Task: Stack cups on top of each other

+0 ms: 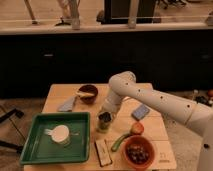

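Note:
The pale green tumbler (103, 126) stands upright on the wooden table (155, 131) near its middle, just right of the green tray. The dark grey cup (104, 118) sits at the tumbler's mouth, right under my gripper (105, 113). My white arm comes in from the right and bends down over both cups. The gripper hangs directly above them and hides the grey cup's top edge. I cannot tell whether the grey cup is resting inside the tumbler or still held.
A green tray (37, 147) at the front left holds a white handled mug (60, 135). A dark brown bowl (88, 93) and a grey cloth (67, 104) lie at the back left. A blue sponge (140, 112), an orange fruit (137, 128), a green vegetable (120, 141), a bowl of dark fruit (137, 152) and a flat packet (102, 152) lie around.

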Available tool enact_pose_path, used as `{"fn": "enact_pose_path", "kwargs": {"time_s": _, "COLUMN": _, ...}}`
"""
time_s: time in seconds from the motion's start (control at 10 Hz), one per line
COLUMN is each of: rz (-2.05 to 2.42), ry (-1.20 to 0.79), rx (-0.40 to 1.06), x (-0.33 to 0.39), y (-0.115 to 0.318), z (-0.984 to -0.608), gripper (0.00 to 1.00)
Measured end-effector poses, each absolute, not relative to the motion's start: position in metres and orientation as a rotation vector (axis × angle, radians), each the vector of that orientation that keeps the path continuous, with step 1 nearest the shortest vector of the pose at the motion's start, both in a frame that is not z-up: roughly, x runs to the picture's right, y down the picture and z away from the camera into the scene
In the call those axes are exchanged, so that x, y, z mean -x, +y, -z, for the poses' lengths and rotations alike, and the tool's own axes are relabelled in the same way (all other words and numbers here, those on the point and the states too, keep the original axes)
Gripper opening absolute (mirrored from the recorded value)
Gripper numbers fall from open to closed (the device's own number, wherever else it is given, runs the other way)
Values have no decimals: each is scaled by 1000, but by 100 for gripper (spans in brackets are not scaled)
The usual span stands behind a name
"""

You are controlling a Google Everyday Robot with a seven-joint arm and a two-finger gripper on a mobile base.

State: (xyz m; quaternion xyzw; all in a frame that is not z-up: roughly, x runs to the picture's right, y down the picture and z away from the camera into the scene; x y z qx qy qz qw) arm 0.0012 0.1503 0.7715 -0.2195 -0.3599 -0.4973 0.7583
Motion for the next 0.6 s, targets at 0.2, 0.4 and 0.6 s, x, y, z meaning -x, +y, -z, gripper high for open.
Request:
{"fn": "enact_pose_path", "kwargs": {"time_s": 0.2, "rz": 1084, "ry": -788, "rx": 476, "x": -1, "y": 149, "z": -771, "gripper": 80}}
{"fn": "enact_pose_path", "kwargs": {"time_s": 0.4, "rz": 1088, "ry": -794, "rx": 478, "x": -2, "y": 149, "z": -771, "gripper": 80}}
{"fn": "enact_pose_path", "kwargs": {"time_s": 0.6, "rz": 1088, "ry": -801, "rx": 472, "x": -3, "y": 148, "z": -772, "gripper": 80}}
